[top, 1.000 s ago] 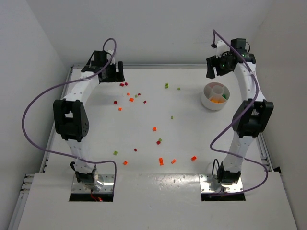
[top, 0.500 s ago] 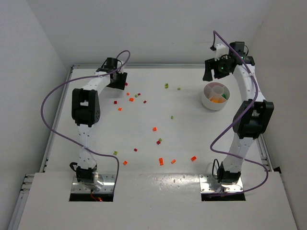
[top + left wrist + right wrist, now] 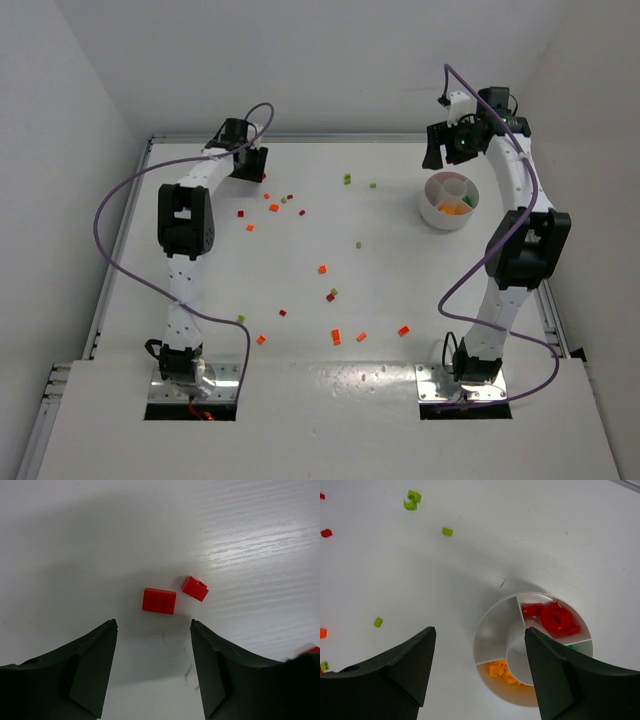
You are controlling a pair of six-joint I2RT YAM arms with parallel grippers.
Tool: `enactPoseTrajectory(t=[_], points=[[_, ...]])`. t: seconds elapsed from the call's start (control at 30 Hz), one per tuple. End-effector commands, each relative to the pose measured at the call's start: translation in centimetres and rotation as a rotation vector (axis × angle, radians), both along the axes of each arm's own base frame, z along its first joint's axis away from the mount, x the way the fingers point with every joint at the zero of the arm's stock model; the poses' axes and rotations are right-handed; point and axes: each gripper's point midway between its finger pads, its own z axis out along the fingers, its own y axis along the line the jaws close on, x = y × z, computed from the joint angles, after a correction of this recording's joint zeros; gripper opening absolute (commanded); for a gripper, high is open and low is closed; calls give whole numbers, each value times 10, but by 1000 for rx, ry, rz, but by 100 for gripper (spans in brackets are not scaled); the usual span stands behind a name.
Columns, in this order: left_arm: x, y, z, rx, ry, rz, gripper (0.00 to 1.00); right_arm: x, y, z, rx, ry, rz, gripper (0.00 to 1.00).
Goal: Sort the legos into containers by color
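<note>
White worktop (image 3: 420, 280), little legos (image 3: 322, 269) lying far from the dish (image 3: 441, 217).
The left hand (image 3: 152, 625) hangs open over a red lego (image 3: 159, 601), a second red lego (image 3: 195, 588) just beside it. It looks light, hard and slippery; pinch its flat sides. The right hand (image 3: 480, 630) hangs open above the dish. There is open room toward the dish, but the worktop edge is close behind.

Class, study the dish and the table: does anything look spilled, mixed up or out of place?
Nothing stands out. The dish sits upright, reds in one section, oranges in another, unmixed. Loose bricks on the table are simply not yet sorted.
</note>
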Motion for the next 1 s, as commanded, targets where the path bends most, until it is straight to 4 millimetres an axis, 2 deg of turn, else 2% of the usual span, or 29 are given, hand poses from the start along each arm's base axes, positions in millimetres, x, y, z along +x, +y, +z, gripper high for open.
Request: enactPoseTrajectory(t=[0.0,0.07,0.1,0.13,0.17,0.2,0.33,0.53,0.63,0.73,0.8,0.83,0.87,0.9,0.93,0.97], points=[[11,-2,4,-2,-21,-12,66,5,-1,21,7,-61,-8,72],[12,-2,-6,-1,-9,-12,64,5,-1,21,7,-61,-8,72],[15,-3,-1,-2,-21,-12,64,5,-1,21,7,-61,-8,72],[13,-3,-9,-1,-7,-12,64,5,-1,21,7,-61,-8,72],[16,-3,-5,-2,-18,-12,64,5,-1,21,7,-61,-8,72],[16,-3,-14,0,-1,-12,63,5,-1,21,7,-61,-8,72],[16,-4,-23,-6,12,-18,60,5,-1,21,1,-64,-2,72],[14,-6,-34,-12,31,-24,50,8,-3,20,-6,-64,-8,72],[12,-8,-35,-20,41,-31,41,6,-3,19,-5,-55,-8,72],[3,-9,-37,-26,66,-37,26,4,0,16,3,-49,11,72],[-4,-11,-33,-44,76,-40,16,-5,13,21,31,-55,66,72],[-13,-16,-25,-73,85,-46,14,-9,20,22,42,-57,94,71],[-12,-20,-15,-98,56,-54,13,-18,29,18,80,-43,132,71],[-25,-24,-19,-163,83,-61,12,-24,34,25,102,-53,150,70],[-26,-33,18,-215,21,-81,12,-33,48,21,154,-34,195,70],[-23,-36,38,-277,-36,-95,12,-36,53,23,178,-39,214,68]])
